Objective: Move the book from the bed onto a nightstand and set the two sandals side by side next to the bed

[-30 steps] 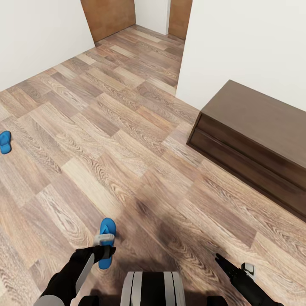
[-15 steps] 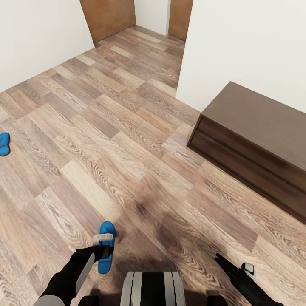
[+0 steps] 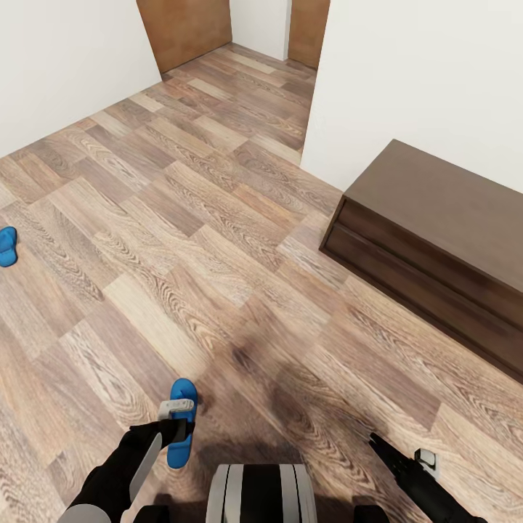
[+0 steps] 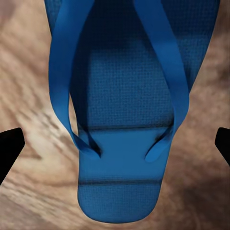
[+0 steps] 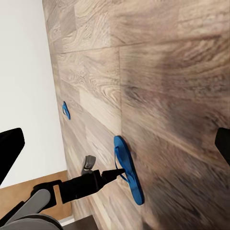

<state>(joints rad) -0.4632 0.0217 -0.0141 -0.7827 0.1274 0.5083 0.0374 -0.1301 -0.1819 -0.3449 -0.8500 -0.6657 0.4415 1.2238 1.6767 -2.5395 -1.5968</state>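
Blue flip-flops, two in all: one sandal (image 3: 181, 421) lies flat on the wood-plank floor (image 3: 218, 240) right under the left gripper (image 3: 180, 428), whose fingers stand wide either side of it; the second sandal (image 3: 6, 245) sits well apart near the white wall (image 3: 65, 65). One dark cabinet (image 3: 436, 240). Right gripper (image 3: 383, 449) open and empty. Nothing has shifted since half a second ago
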